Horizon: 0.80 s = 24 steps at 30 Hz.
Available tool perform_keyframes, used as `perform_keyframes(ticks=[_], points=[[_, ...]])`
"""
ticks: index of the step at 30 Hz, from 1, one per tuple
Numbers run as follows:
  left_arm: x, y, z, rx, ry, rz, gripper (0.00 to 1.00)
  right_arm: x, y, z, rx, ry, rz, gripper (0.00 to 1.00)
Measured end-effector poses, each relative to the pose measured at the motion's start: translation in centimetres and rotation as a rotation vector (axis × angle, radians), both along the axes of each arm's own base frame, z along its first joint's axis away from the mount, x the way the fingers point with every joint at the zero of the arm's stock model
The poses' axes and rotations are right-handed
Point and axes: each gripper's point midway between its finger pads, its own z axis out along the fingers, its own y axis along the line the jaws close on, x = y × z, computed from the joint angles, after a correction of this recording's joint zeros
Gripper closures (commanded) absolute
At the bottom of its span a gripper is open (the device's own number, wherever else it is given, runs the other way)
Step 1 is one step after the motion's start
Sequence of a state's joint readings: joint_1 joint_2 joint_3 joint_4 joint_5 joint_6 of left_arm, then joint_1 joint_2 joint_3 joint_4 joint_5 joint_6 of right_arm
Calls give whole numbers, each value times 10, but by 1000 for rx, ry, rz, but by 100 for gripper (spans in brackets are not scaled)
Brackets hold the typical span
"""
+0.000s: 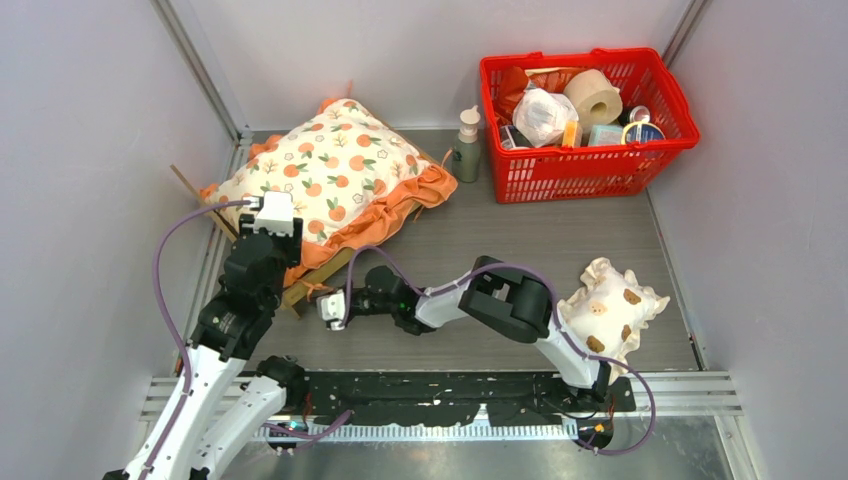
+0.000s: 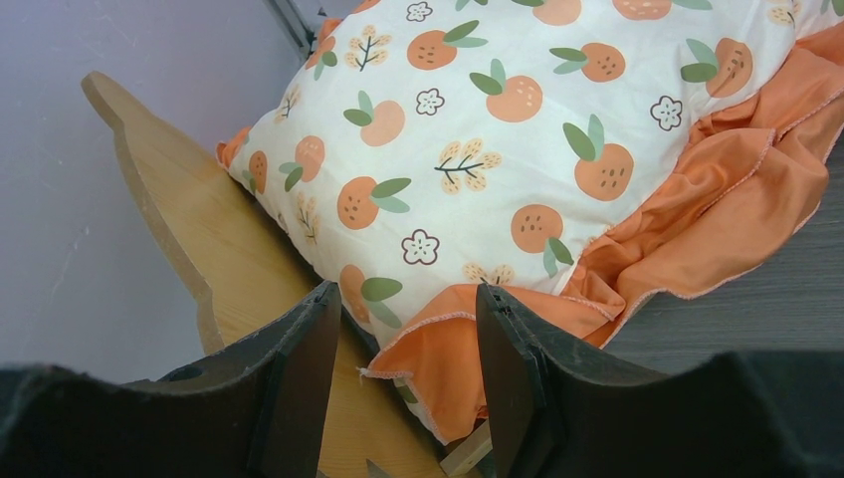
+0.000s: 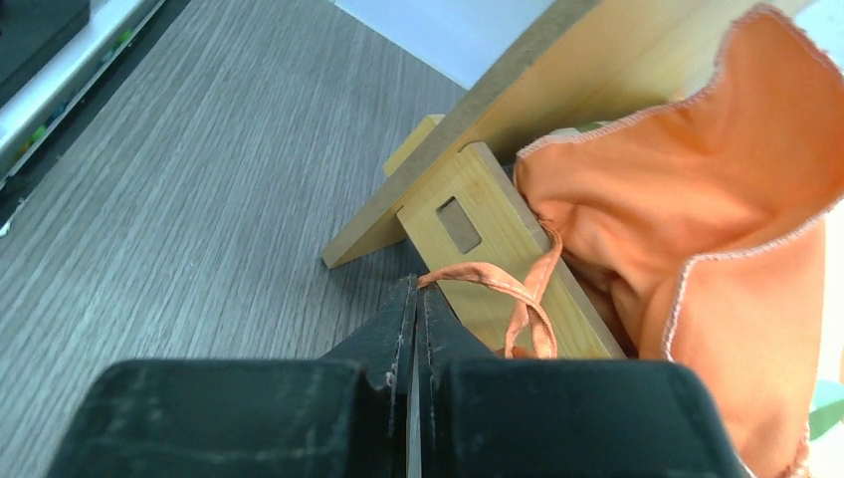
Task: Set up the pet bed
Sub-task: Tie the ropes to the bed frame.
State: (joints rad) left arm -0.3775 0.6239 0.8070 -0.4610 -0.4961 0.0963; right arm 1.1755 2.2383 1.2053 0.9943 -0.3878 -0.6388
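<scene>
Left gripper half-open, jaws straddling orange-print cushion ruffle corner, can't tell if gripping. Pet bed tilted under cushion, wavy headboard at cushion's left. Right gripper closed tight, pinching cushion's orange tie.

The top view was evenly and brightly lit from above, with only soft shadows cast beneath the cushion and red basket. In the wrist views the left claw and right claw were rendered dark and softened at the lower edge, while the orange ribbon was shown sharp.
</scene>
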Motion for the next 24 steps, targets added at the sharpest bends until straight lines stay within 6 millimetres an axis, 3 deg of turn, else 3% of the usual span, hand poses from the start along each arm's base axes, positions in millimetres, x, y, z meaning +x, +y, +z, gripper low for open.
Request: perform_keyframes(ticks=[10,24], points=[[-1,1,-1,10,1,-2,44,3,2,0,-45,-148,121,95],[-1,1,-1,13,1,-3,44,20,17,42,25,-215,147,95]])
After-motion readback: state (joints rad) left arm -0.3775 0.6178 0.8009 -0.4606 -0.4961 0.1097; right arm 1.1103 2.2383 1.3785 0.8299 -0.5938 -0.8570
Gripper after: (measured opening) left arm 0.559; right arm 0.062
